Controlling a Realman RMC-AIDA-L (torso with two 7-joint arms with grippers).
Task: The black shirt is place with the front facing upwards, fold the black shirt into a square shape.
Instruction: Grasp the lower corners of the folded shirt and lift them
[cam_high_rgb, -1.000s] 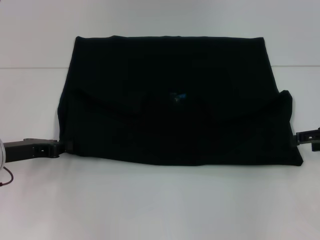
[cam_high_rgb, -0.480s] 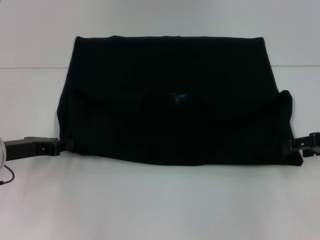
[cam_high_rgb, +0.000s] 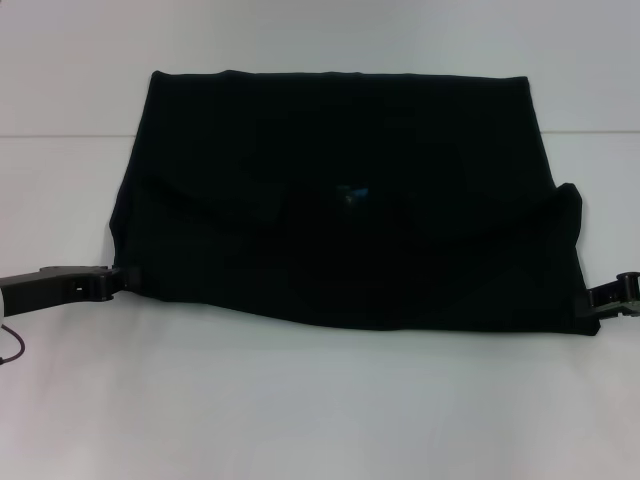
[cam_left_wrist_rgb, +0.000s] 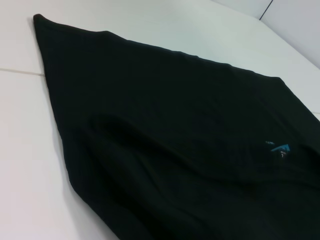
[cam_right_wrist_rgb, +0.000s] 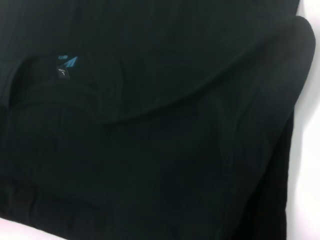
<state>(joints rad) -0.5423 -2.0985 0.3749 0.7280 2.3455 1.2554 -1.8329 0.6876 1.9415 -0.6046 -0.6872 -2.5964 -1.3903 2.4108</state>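
The black shirt (cam_high_rgb: 340, 200) lies spread on the white table (cam_high_rgb: 320, 410), with its sleeves and collar part folded in toward the near edge. Its blue neck label (cam_high_rgb: 352, 190) shows in the middle, and also in the left wrist view (cam_left_wrist_rgb: 280, 148) and the right wrist view (cam_right_wrist_rgb: 67, 62). Small white letters show beside it in both wrist views. My left gripper (cam_high_rgb: 120, 279) is at the shirt's near left corner, shut on the cloth edge. My right gripper (cam_high_rgb: 600, 298) is at the near right corner, touching the cloth.
A thin seam (cam_high_rgb: 60, 136) runs across the table behind the shirt's left side. A red cable (cam_high_rgb: 12, 345) hangs by my left arm at the left edge. Bare white table lies in front of the shirt.
My left gripper has moved away from me and the shirt's near left edge went with it. My right gripper has come nearer and lower, down to the near right corner.
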